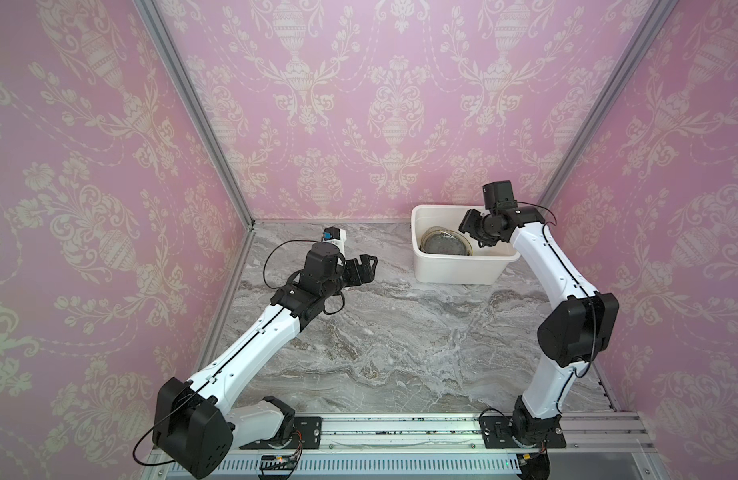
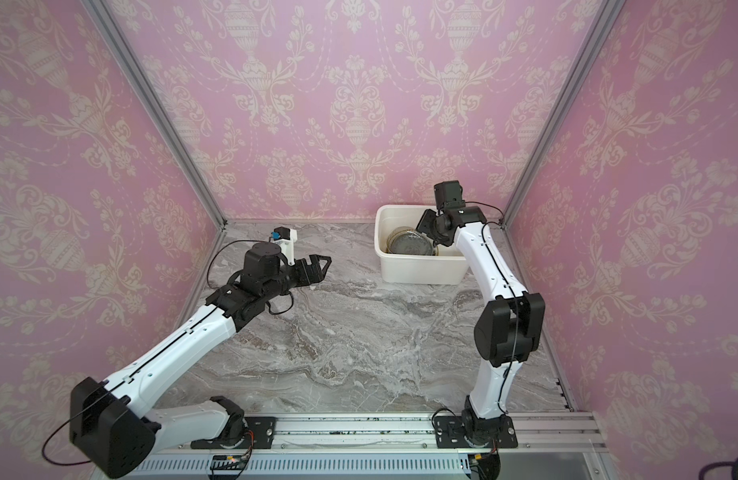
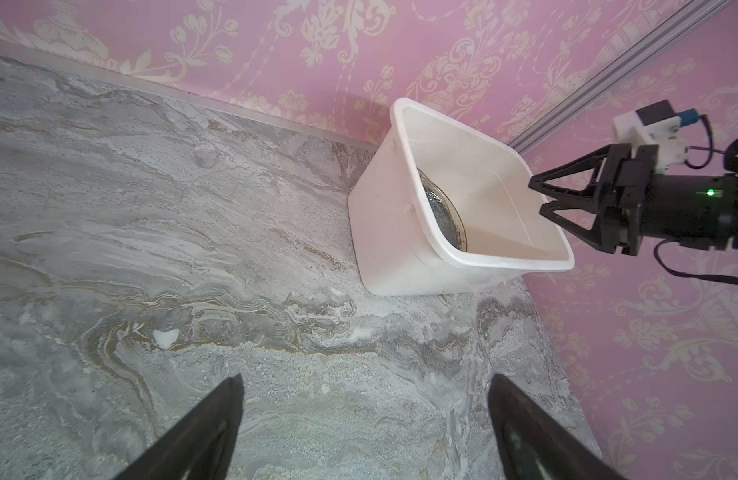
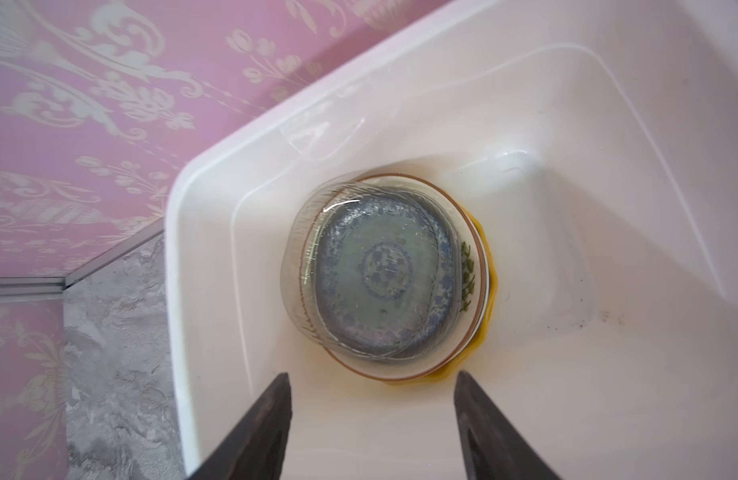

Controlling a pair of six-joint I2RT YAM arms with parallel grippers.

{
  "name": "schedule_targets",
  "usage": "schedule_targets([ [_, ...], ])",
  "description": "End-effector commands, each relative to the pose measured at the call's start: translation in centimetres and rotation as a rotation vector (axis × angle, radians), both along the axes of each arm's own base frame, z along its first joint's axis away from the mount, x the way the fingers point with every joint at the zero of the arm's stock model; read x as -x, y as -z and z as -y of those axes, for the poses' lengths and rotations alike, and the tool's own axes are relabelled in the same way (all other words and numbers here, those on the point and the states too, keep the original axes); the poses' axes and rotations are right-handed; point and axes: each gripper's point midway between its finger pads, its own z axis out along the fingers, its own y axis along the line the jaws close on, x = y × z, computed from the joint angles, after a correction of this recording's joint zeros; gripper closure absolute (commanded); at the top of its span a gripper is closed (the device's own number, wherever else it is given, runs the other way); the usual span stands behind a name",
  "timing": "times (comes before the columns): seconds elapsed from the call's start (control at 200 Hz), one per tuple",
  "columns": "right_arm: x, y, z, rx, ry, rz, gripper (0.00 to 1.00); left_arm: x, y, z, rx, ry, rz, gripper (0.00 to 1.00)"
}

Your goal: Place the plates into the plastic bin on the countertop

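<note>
Two black fingers of the right gripper (image 4: 372,376) stand apart with nothing between them, poised directly above the plates (image 4: 379,274) inside the plastic bin (image 4: 400,104). That spread suits letting a plate settle onto the pile rather than carrying one. A clear glass plate tops the stack, over a teal patterned one, a cream one and yellow at the bottom. They nest flat toward one end of the bin floor, which probably keeps them stable. The bin sits at the far right corner of the countertop (image 1: 400,340). The left gripper (image 3: 367,378), fingers wide and empty, hovers over the back middle of the countertop, likely keeping clear. No plate shows on the countertop itself.
</note>
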Motion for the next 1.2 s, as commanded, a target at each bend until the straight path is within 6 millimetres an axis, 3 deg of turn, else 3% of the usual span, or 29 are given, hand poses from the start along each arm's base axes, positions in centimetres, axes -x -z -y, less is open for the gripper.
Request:
schedule_targets([
  [0.0,2.7,-6.4,-0.1,0.079,-0.057,0.135,0.36,1.4,-1.6,-2.9,-0.098,-0.068,0.019,0.06],
  [0.115,5.7,-10.0,-1.4,0.053,-0.147,0.265,0.37,3.3,-2.1,-5.4,-0.174,-0.122,0.007,0.06],
  [0.2,8.5,-11.6,-2.0,0.043,-0.227,0.373,0.37,5.0,-2.3,-7.2,-0.228,-0.153,0.002,0.05],
  [0.415,16.4,-10.9,-0.5,0.142,-0.285,0.552,0.35,9.1,-1.5,-12.2,-0.352,-0.262,0.051,0.01],
  [0.44,17.0,-9.1,-0.2,0.157,-0.288,0.527,0.35,9.4,-1.2,-12.9,-0.368,-0.282,0.054,0.01],
  [0.585,19.8,-4.7,1.3,0.232,-0.279,0.469,0.32,10.8,-0.1,-16.0,-0.447,-0.391,0.088,0.01],
  [0.74,21.0,0.4,4.0,0.338,-0.199,0.421,0.28,11.1,1.0,-18.7,-0.505,-0.520,0.152,0.01],
  [0.751,21.1,0.8,4.1,0.346,-0.197,0.416,0.28,11.1,1.9,-18.9,-0.522,-0.520,0.145,0.01],
  [1.016,19.9,6.8,7.4,0.432,-0.035,0.431,0.30,10.8,6.4,-23.4,-0.631,-0.759,0.202,0.01],
  [1.196,18.4,10.0,8.4,0.503,0.005,0.475,0.29,9.6,9.2,-24.9,-0.680,-0.809,0.227,0.01],
])
